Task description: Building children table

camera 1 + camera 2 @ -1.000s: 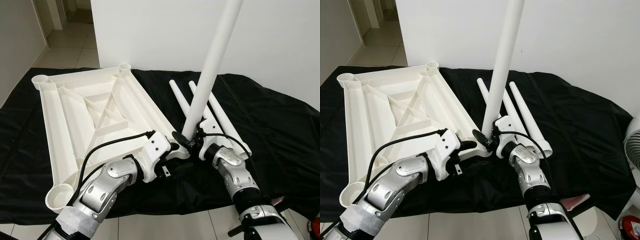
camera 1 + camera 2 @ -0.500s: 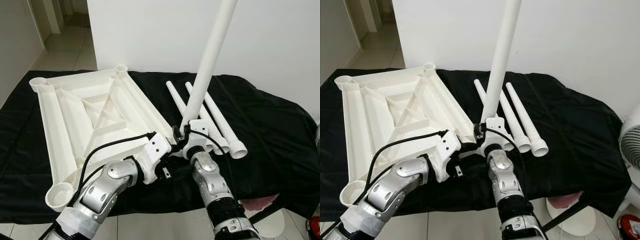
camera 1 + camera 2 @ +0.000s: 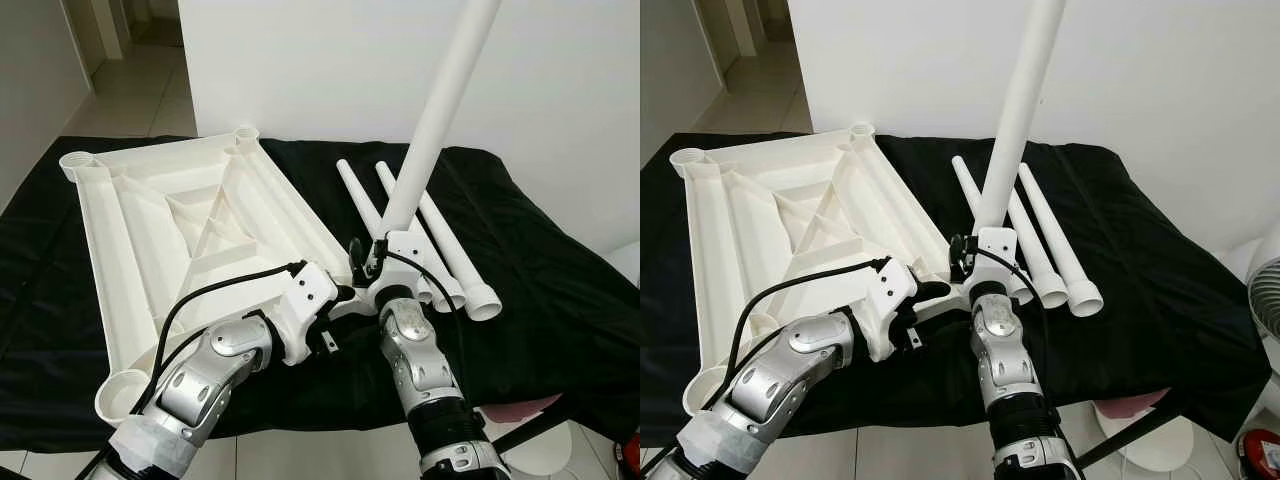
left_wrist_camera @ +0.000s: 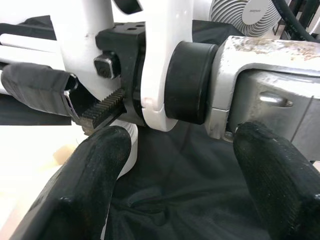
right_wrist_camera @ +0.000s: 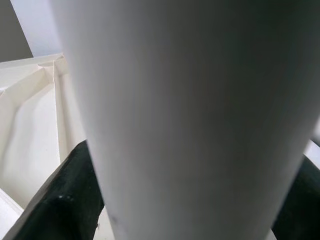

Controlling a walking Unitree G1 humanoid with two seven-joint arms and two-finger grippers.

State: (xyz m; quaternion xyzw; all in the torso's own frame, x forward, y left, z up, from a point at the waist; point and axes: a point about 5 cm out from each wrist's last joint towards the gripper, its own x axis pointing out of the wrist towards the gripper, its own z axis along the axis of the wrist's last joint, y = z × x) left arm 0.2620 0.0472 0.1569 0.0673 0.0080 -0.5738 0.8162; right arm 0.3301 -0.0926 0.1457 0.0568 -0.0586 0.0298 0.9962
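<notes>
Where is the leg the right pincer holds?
In the eye views the held leg stands near upright, leaning right, at centre, gripped by the right pincer at the tabletop's near right corner, left of the spare legs.

A white table leg (image 5: pixel 195 115) fills the tool's (image 5: pixel 190 200) black fingers (image 5: pixel 60 205), tabletop (image 5: pixel 30 130) behind.

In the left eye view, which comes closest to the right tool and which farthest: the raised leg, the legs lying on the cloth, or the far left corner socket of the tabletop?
1. Raised leg: held in the right tool.
2. Lying legs: just to its right on the black cloth.
3. Far left corner socket: across the upturned tabletop.
</notes>
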